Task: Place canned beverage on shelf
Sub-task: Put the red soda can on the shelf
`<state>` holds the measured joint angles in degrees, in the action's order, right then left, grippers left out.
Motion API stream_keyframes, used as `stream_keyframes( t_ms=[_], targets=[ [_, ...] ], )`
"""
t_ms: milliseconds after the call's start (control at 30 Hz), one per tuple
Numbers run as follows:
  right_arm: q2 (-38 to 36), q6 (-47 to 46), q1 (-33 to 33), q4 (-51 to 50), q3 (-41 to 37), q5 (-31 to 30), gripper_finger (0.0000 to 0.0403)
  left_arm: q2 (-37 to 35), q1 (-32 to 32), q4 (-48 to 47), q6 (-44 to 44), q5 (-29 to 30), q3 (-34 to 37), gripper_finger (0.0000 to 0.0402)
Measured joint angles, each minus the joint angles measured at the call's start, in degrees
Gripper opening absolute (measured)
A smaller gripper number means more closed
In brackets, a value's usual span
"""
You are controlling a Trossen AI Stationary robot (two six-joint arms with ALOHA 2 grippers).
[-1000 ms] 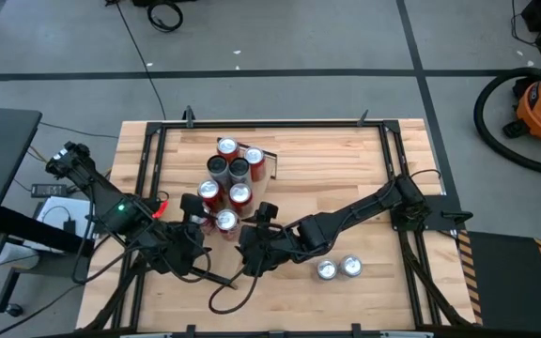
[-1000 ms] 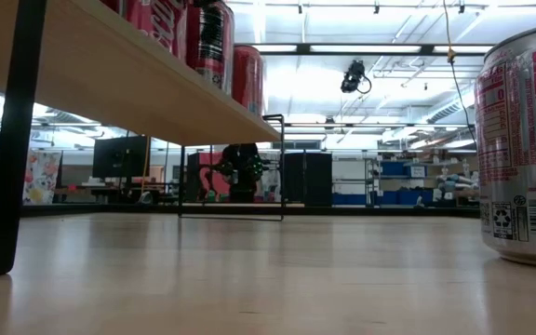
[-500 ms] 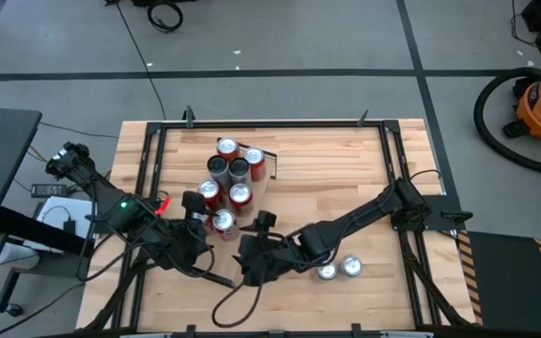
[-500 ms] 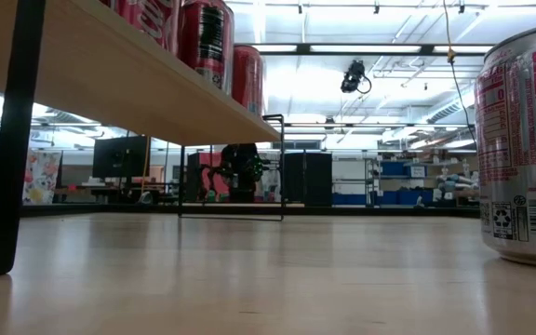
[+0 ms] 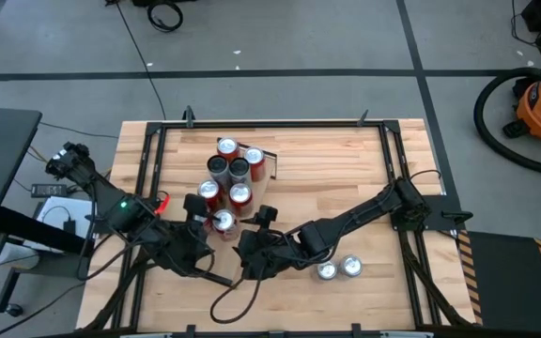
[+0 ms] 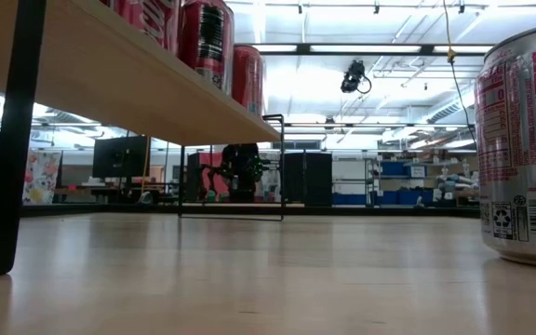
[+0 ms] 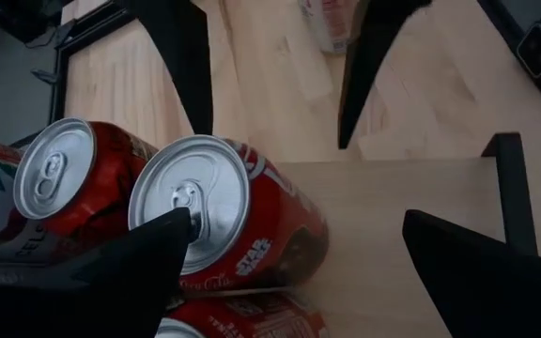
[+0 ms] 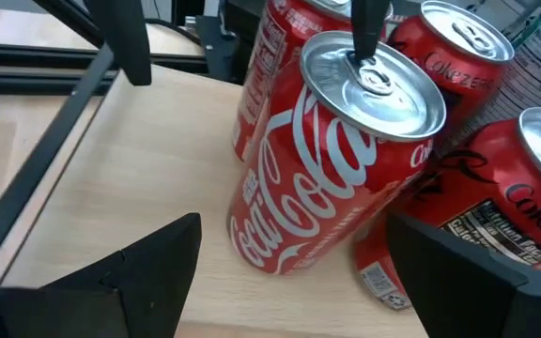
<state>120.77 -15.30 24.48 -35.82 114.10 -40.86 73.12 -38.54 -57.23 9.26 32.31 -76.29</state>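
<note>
High view: cans cluster on the shelf (image 5: pixel 242 174); the front can (image 5: pixel 224 222) stands at its near end, between the left gripper (image 5: pixel 198 214) and right gripper (image 5: pixel 259 225), both spread apart. Right wrist view: that can (image 8: pixel 346 160) stands upright and ungripped on the shelf.

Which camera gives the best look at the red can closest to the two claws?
The right wrist view: the nearest red can fills it, label readable. The left wrist view shows its top; the high view only a small lid; the low view doesn't clearly show it.
</note>
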Motion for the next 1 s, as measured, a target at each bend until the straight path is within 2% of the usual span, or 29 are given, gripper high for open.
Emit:
stream_keyframes(
  t_ms=[667, 1000],
  targets=[
    [-1.38, -0.61, 0.23, -1.66, 0.02, -0.24, 0.0346, 0.99, 4.03, 5.27, -6.12, -3.80, 0.00, 0.0400],
    [-2.29, -5.14, 0.18, -6.29, 0.02, -0.64, 0.0346, 0.00, 1.44, 3.28, -6.17, -3.02, -2.31, 0.0400]
  ],
)
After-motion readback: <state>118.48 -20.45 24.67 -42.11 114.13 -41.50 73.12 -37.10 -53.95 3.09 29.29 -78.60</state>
